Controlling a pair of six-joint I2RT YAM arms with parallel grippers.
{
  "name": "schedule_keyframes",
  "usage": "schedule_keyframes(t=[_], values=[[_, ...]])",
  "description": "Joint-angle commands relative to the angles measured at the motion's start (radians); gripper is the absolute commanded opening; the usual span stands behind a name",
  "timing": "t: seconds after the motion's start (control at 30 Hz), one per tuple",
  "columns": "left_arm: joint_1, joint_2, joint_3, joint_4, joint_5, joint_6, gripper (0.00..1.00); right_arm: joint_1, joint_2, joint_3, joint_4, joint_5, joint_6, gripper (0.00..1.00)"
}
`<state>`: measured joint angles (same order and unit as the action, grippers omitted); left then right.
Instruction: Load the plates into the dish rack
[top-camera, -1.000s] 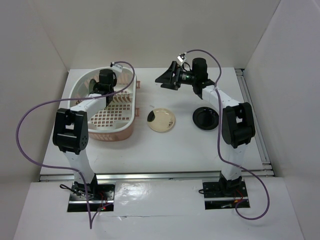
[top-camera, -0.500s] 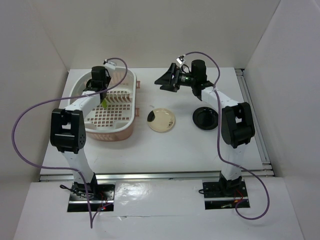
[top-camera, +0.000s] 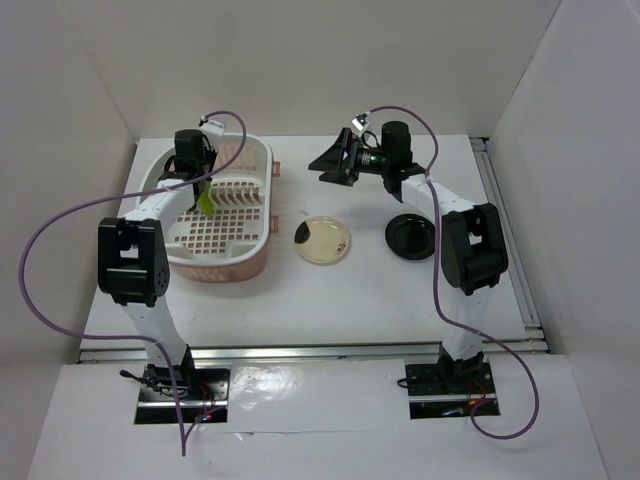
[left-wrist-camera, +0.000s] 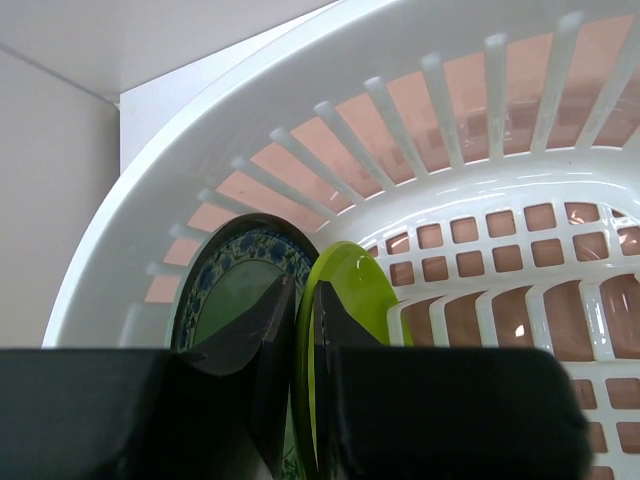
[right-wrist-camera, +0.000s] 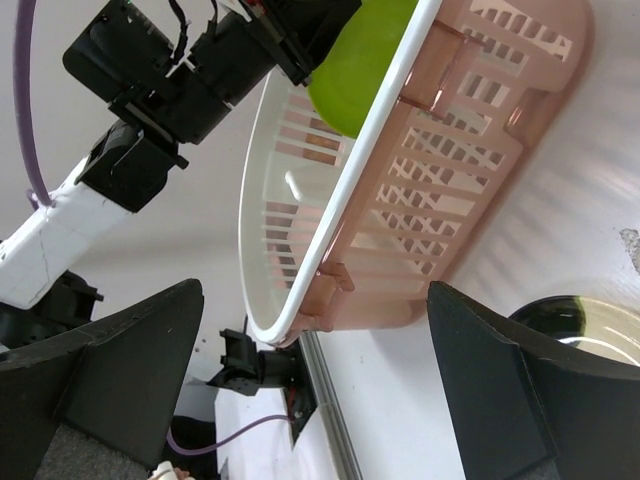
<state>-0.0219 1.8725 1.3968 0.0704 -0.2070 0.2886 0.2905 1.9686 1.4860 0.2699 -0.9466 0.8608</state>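
- Top view: my left pincer (top-camera: 205, 190) is clenched on the lime green plate (top-camera: 208, 204), holding it on edge over the grid inside the dish rack (top-camera: 250, 268), which sits at the left of the tabletop (top-camera: 350, 300). The cream plate (top-camera: 323, 240) and the black plate (top-camera: 412, 236) lie flat to the rack's right, apart from it. My right pincer (top-camera: 335, 160) hangs spread wide above the tabletop, holding nothing.
- Left wrist view: the fingers pinch the lime green plate's rim. The blue-grey patterned plate (left-wrist-camera: 225, 295) stands upright just beside it, near the rack's curved end wall. I judge one plate loaded, the second almost slotted and two left to fetch.
- Right wrist view: the released fingers frame the rack's pink side, and the lime green plate shows above its rim.
- I can read no brand, label or writing in any view.
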Motion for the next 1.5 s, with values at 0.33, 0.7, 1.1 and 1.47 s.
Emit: schedule_keyframes(t=[0.33,0.7,1.1,1.47], values=[[-0.004,0.063,0.061,-0.043,0.064,-0.025,0.02,0.01,0.009,-0.013,0.092,-0.024,0.032,1.0],[-0.004,0.082,0.07,-0.032,0.055,-0.035,0.14,0.019,0.009,-0.023,0.111,-0.034,0.041,1.0],[0.005,0.073,0.041,-0.021,0.073,-0.045,0.99,0.019,0.009,-0.023,0.111,-0.034,0.041,1.0],[0.005,0.02,0.041,-0.021,0.06,-0.045,0.99,0.019,0.018,-0.023,0.12,-0.034,0.041,1.0]])
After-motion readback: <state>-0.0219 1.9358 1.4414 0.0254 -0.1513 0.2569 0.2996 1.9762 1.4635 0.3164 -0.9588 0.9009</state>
